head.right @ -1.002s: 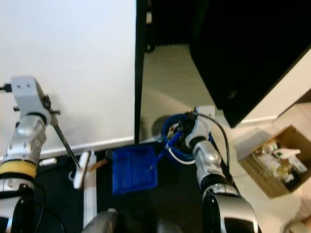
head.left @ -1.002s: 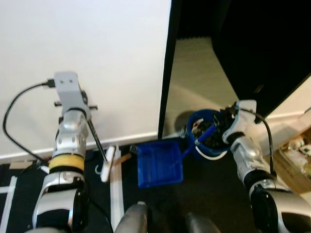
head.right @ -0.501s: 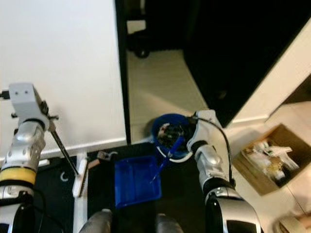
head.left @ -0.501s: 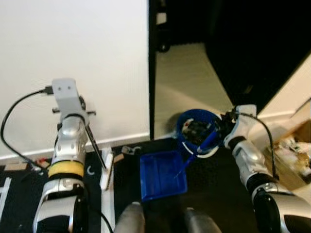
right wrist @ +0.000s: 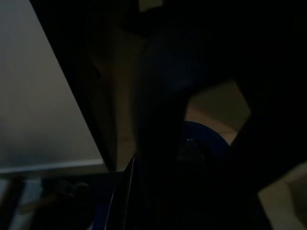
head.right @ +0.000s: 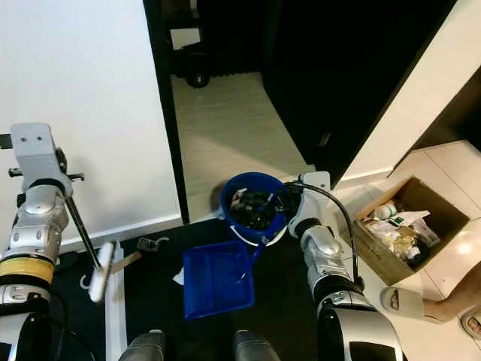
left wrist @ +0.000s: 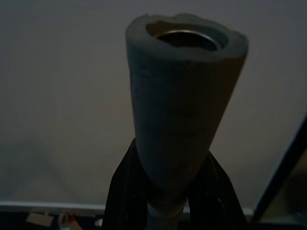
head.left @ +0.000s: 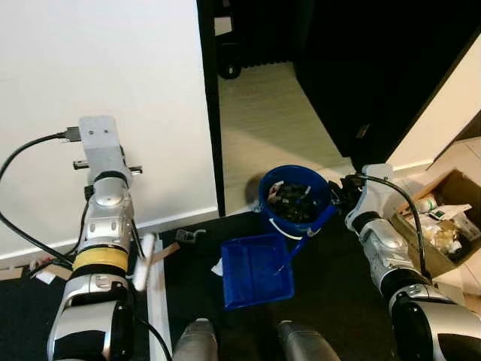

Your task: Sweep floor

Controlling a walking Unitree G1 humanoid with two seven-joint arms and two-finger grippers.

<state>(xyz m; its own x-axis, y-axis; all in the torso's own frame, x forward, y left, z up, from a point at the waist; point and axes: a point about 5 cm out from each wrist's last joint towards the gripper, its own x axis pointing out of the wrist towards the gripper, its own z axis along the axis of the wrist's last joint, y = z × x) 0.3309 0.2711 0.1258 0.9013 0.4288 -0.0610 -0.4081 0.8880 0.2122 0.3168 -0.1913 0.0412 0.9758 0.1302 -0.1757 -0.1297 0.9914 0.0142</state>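
Holding a blue dustpan (head.left: 257, 271), apparently empty, right end effector (head.left: 340, 197).

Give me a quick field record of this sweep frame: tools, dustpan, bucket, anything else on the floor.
left tool: shut on broom handle
broom head: white, on dark mat near wall
right tool: at dustpan's blue handle beside bucket, grip unclear
dustpan: blue, flat on mat
bucket: blue, holds dark debris
cardboard box: open, robot's right
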